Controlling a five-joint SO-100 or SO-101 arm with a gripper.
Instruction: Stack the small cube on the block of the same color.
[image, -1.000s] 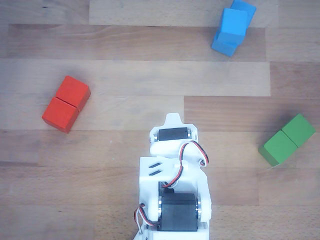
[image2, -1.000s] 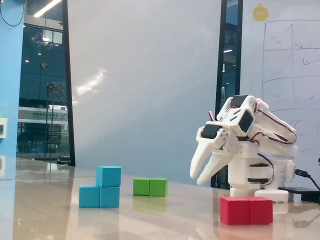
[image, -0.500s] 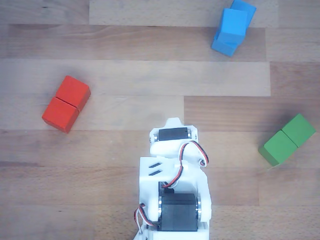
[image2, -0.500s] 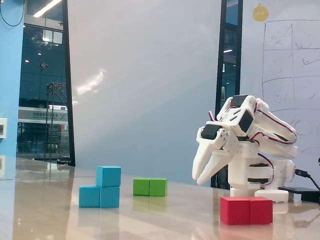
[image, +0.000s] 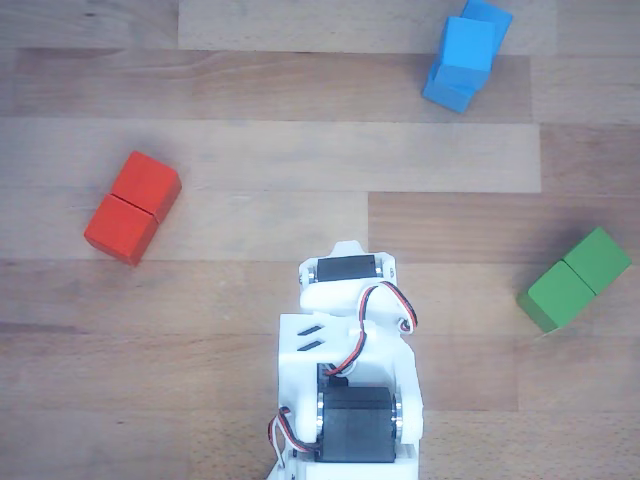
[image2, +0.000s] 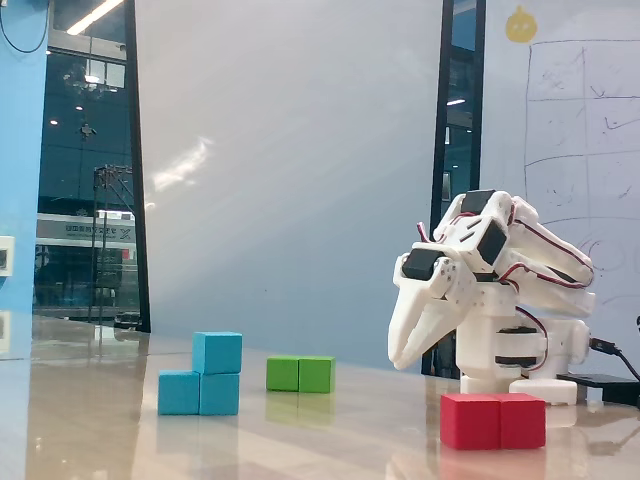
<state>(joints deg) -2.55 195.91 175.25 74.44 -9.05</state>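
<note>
The small blue cube (image: 470, 45) (image2: 217, 352) rests on top of the blue oblong block (image: 449, 92) (image2: 181, 393), over the block's right half in the fixed view. My gripper (image2: 397, 359) hangs in the air near the arm's base, well to the right of the blue stack and touching nothing. Its fingers point down and lie together, with nothing between them. In the other view the white arm (image: 345, 340) fills the bottom centre and hides the fingers.
A red oblong block (image: 132, 207) (image2: 493, 420) lies left of the arm in the other view. A green oblong block (image: 575, 278) (image2: 300, 374) lies to its right. The arm's base (image2: 515, 350) stands behind the red block in the fixed view.
The gripper has drawn back slightly toward the base, and its fingers have come together. The blocks have not moved.
</note>
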